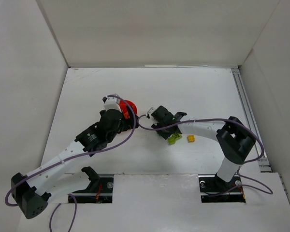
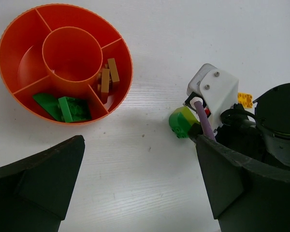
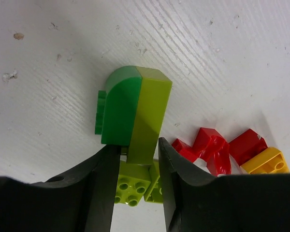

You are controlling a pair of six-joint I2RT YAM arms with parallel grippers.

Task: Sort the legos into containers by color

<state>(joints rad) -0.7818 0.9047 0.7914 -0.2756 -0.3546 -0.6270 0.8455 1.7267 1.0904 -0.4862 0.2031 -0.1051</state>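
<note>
Lego pair green+lime, mid-frame in right wrist view, pinched at lower end by right gripper | red legos, yellow lego lower right | bowl upper left in left wrist view, holding green legos, brown legos | left gripper spread wide, empty

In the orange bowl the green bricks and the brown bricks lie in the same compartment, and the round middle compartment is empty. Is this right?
Not quite. The left wrist view shows the green bricks and the brown bricks in two neighbouring compartments of the orange bowl, a wall between them. The round middle compartment is empty.
</note>
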